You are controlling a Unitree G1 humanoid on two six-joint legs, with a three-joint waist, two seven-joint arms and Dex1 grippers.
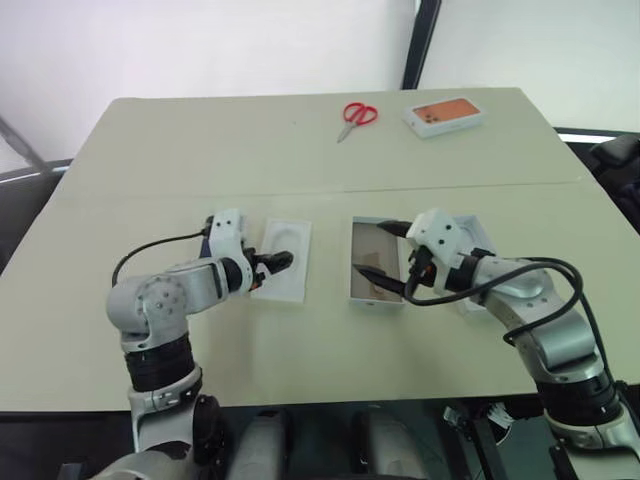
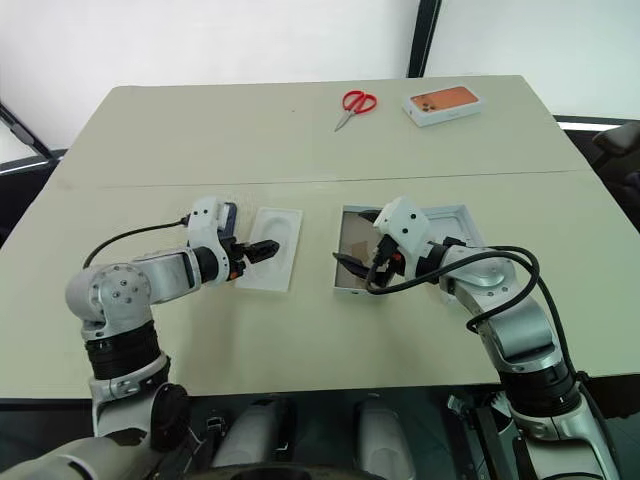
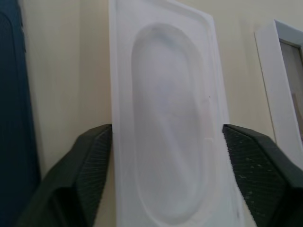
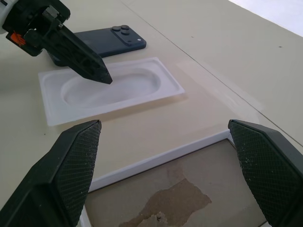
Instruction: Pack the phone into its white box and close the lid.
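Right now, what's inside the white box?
The white box holds nothing: its brownish floor is bare, with a scuffed patch. The right gripper, open, hovers over it and covers part of the floor. The phone lies on the table beyond the moulded insert.

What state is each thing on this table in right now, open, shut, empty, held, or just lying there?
White box: open, empty, brown floor showing.
Lid: off, lying beside the box, partly behind the right arm.
Phone: lying flat, back up, outside the box.
Moulded insert: flat on the table, its hollow empty.
Scissors: lying closed.
Box with orange picture: closed.
Left gripper: fingers either side of the insert.
Right gripper: open, over the box.
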